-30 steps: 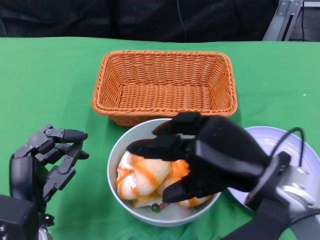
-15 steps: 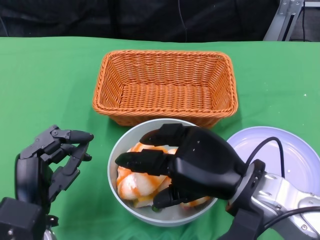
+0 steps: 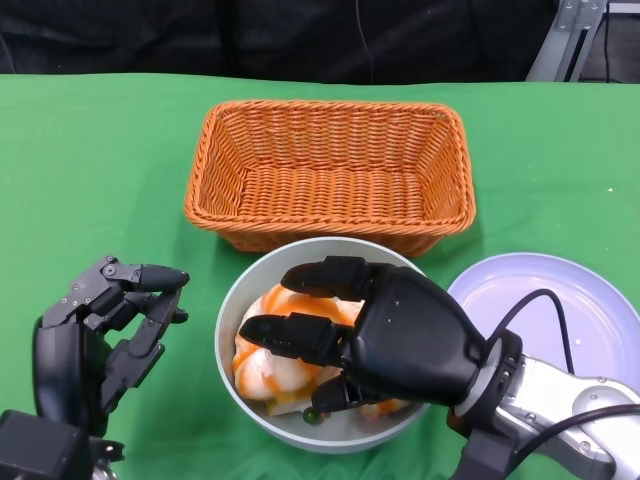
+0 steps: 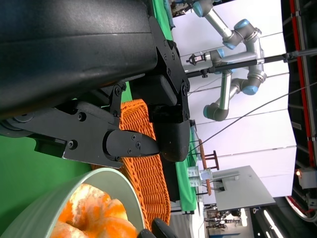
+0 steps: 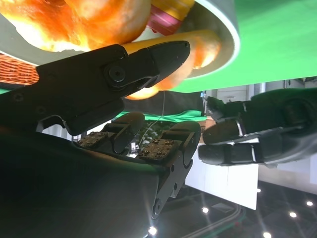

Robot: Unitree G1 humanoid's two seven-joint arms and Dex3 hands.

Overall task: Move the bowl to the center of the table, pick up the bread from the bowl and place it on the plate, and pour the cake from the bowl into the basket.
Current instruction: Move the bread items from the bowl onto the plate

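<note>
The pale grey bowl [image 3: 226, 322] stands just in front of the orange wicker basket [image 3: 330, 170]. It holds orange-and-white bread [image 3: 272, 362] and, at its near side, a small piece of cake [image 3: 312, 413]. My right hand [image 3: 392, 338] is down over the bowl with its fingers spread above the bread. In the right wrist view all the fingers still stand off the bread. My left hand [image 3: 100, 330] hovers to the left of the bowl, fingers nearly closed and holding nothing. The lilac plate [image 3: 585, 305] lies to the right of the bowl.
The green tablecloth [image 3: 90, 170] is bare to the left of the basket and to its right. The basket's near wall almost touches the bowl's far rim. A cable [image 3: 530, 300] loops from my right wrist over the plate's near left edge.
My right hand has dropped closer to the bread and shifted left, so more of the plate now shows. My left hand has barely moved.
</note>
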